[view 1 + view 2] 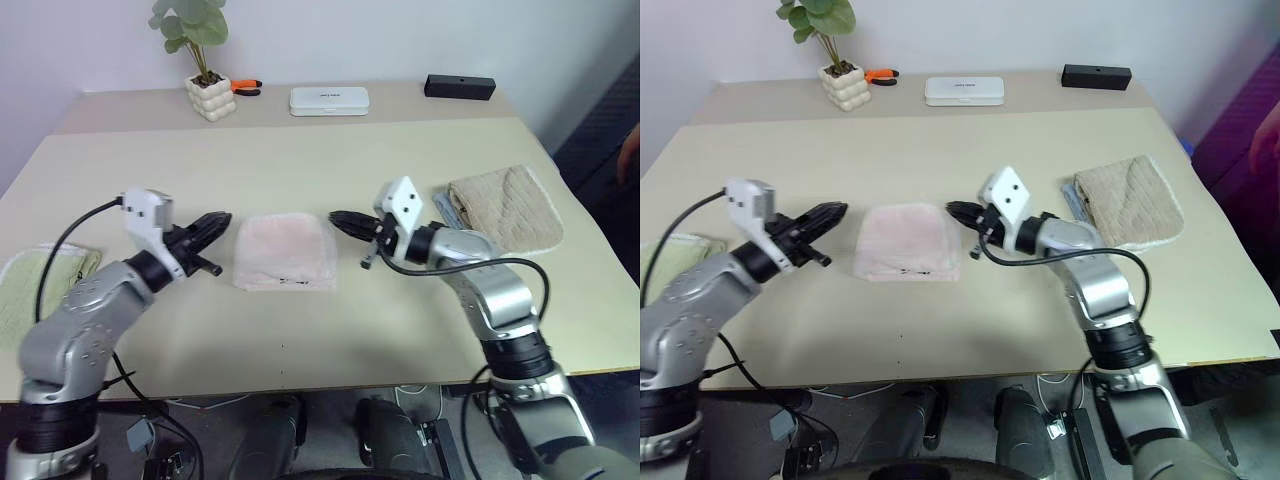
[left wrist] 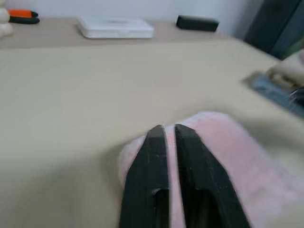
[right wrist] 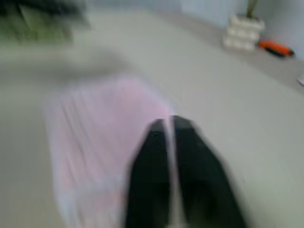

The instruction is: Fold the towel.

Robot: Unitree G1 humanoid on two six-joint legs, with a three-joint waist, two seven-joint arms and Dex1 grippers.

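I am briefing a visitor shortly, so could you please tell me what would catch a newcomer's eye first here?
The folded pink towel lies mid-table, flanked by two shut end effectors, the left end effector and the right end effector, both pointing at it from either side and clear of it. A beige towel lies to the robot's right, a potted plant at the far edge.

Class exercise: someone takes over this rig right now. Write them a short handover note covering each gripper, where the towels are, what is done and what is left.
Left gripper: shut, empty, just off the pink towel's left edge.
Right gripper: shut, empty, just off its right edge.
Pink towel: lies folded into a compact pad at mid-table.
Green towel at the left edge, beige towel on the right, both folded.
Done: the fold looks complete.
Left: probably open both grippers and close in on the pink towel from either side.
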